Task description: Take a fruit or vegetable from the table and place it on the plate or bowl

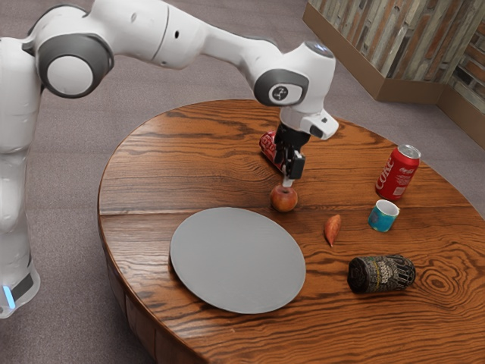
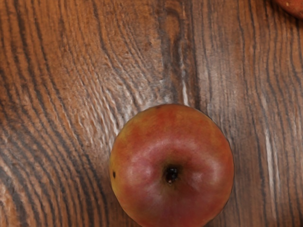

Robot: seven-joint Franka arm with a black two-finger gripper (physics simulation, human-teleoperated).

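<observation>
Early days here: the gripper [image 1: 287, 180] hangs right over the apple [image 1: 284, 199] (can't tell how its jaws are set), which sits on the round wooden table [image 1: 189, 152] near the bare grey plate [image 1: 236, 259], so grabbing and moving are both left, with carpet floor [image 1: 76, 334] all around.

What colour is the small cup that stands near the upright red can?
The cup is teal outside and white inside; the exterior view shows it best.
</observation>
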